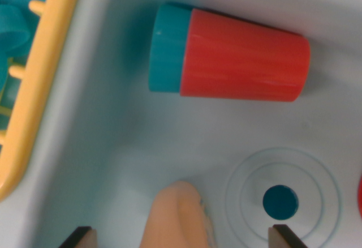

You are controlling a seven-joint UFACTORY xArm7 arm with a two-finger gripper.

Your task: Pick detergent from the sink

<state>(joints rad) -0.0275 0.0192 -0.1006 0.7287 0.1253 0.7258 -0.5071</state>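
Observation:
The detergent (237, 60) is a red container with a teal cap (168, 48). It lies on its side on the pale blue sink floor (113, 129), in the upper middle of the wrist view, cap toward the view's left. My gripper (182, 238) is at the bottom edge, well below the detergent and not touching it. Only its two dark fingertips (79, 238) show, and they stand far apart, so it is open. A pale orange rounded object (178, 214) lies between the fingertips, its lower part cut off by the frame.
The round drain (281, 201), teal at its centre with raised rings, sits by the right fingertip. A yellow rack rim (39, 72) runs along the sink's left side, with teal items (12, 28) behind it. A red thing (359, 196) peeks in at the right edge.

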